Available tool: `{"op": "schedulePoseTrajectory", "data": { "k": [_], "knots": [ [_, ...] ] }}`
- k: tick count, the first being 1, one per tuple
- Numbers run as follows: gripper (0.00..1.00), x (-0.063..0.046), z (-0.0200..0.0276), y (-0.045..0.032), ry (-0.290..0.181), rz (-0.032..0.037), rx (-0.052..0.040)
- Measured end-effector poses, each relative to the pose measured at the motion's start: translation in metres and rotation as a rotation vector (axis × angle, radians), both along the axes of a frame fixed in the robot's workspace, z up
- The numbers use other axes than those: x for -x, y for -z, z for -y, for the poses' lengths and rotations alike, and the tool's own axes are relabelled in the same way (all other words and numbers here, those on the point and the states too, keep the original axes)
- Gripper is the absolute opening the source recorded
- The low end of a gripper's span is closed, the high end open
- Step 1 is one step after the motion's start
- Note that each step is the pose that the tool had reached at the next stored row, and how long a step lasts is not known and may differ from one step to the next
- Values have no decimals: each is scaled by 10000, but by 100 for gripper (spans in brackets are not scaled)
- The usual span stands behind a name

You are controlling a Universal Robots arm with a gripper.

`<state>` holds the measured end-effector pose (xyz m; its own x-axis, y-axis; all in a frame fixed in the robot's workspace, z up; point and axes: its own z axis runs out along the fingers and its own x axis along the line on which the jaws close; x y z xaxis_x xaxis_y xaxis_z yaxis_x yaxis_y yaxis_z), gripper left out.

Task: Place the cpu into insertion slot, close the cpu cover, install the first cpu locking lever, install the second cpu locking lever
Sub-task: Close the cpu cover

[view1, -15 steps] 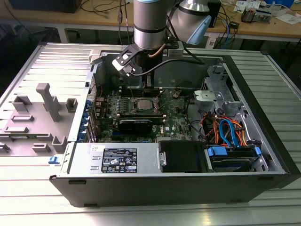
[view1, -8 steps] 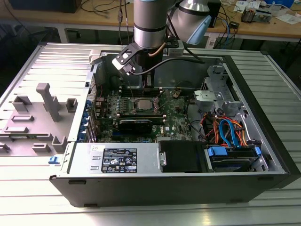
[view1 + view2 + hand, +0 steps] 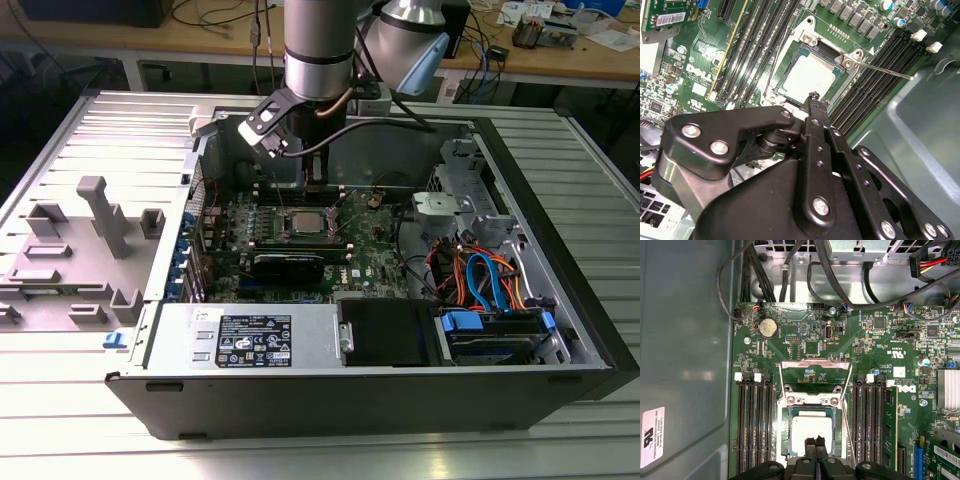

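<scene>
Black hand (image 3: 816, 442), closed and empty, hovers over seated cpu (image 3: 804, 431).

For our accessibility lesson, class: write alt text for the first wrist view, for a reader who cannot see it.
The cpu lies in place on a green motherboard, with the cpu cover standing open beside it. The gripper, fingers shut, hangs over the cpu's edge.

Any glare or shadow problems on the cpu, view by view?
Second wrist view: the cpu top reflects pale, near white, and the dark gripper covers its near edge. First wrist view: the cpu is evenly lit, with a soft sheen on the case wall. Exterior view: the table slats glare bright, while the motherboard sits in shade.
</scene>
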<state>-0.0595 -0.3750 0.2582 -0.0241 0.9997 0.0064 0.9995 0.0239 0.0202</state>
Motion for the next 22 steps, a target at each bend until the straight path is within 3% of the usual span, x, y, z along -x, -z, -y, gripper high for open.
{"op": "schedulePoseTrajectory", "data": {
  "k": [22],
  "knots": [
    [11, 0, 0, -103, 1, -1, 2]
  ]
}}
